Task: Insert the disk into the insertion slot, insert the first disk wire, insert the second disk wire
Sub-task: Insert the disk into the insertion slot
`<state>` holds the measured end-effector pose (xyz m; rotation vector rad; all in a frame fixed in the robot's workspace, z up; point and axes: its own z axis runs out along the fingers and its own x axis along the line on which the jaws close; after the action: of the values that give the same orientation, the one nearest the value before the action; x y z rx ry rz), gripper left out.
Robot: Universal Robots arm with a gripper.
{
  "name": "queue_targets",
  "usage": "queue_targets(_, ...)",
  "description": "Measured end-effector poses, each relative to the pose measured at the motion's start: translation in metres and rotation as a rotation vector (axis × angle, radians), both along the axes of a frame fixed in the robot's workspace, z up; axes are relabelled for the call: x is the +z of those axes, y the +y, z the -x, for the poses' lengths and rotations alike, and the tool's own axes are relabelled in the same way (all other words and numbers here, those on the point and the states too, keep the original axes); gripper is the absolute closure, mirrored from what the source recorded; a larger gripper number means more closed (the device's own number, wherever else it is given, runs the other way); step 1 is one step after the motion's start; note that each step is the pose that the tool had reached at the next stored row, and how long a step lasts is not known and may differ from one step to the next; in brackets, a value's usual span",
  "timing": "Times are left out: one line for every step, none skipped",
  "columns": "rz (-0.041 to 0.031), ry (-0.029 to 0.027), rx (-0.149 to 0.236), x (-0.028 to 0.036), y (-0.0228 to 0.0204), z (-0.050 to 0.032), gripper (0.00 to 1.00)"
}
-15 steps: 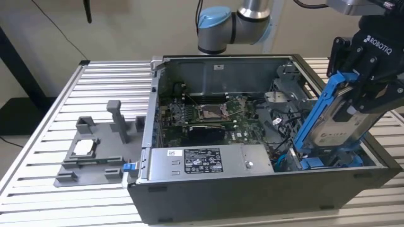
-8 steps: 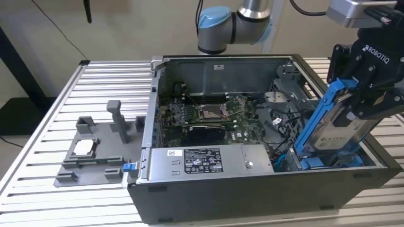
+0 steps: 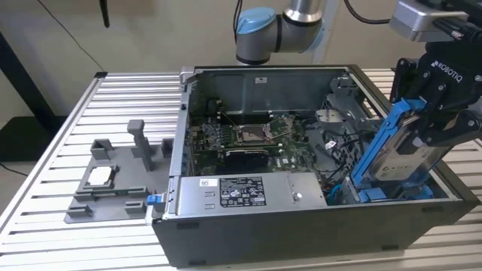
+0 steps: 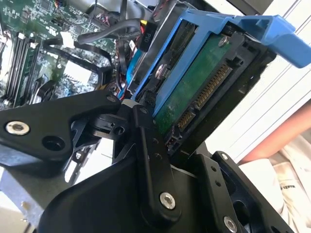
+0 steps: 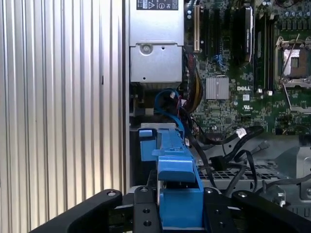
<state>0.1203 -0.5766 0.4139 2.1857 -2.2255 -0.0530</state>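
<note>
Holding the disk [image 3: 398, 161] by its upper end, the gripper [image 3: 433, 121] is pinched on the blue carrier frame that wraps it. In the first wrist view the fingers [image 5: 146, 208] sit tight against both sides of the blue frame.

- Disk position: tilted, not flat. The lower end is down at the mouth of the insertion slot [image 3: 354, 195], in the corner of the computer case [image 3: 301, 231] at the exterior view's right. The upper end stands well above the case rim. Judgement: insertion begun at most, disk not seated.
- Disk connectors [image 4: 204, 92]: the connector edge of the green board is bare in the second wrist view, with nothing plugged in.
- Wires [image 5: 233, 145]: black cables lie loose over the case floor beside the slot, apart from the disk. Cannot tell which two are meant for the disk.
- Surroundings: silver power supply box [image 3: 249, 192] just beside the slot, motherboard [image 3: 256, 135] beyond it. Case stands on the slatted counter [image 3: 45, 169]; a grey fixture [image 3: 113, 186] sits apart at the exterior view's left.

Status, as judged: step one under way, both wire steps not yet done.
</note>
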Motion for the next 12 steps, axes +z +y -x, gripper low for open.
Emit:
queue_targets(-0.0005, 0.0, 0.0, -0.0013, 0.0001, -0.0002, 0.67)
queue_targets(-0.0007, 0.0, 0.0, -0.0025, 0.0002, -0.0004, 0.67)
queue_targets(-0.0009, 0.0, 0.0, -0.0041, 0.0003, -0.0006, 0.67)
queue_targets(-0.001, -0.0001, 0.0, -0.0058, 0.0004, -0.0007, 0.67)
queue_targets(-0.0009, -0.0001, 0.0, -0.0076, 0.0005, -0.0008, 0.67)
queue_targets(-0.001, -0.0001, 0.0, -0.0094, 0.0005, -0.0008, 0.67)
queue_targets(-0.0011, -0.0001, 0.0, -0.0112, 0.0005, -0.0009, 0.67)
queue_targets(-0.001, 0.0, 0.0, -0.0131, 0.0005, -0.0009, 0.67)
queue_targets(-0.001, 0.0, 0.0, -0.0149, 0.0005, -0.0009, 0.67)
queue_targets(-0.0011, 0.0, 0.0, -0.0168, 0.0005, -0.0009, 0.67)
queue_targets(-0.001, 0.0, 0.0, -0.0185, 0.0005, -0.001, 0.67)
queue_targets(-0.0011, 0.0, 0.0, -0.0203, 0.0005, -0.001, 0.67)
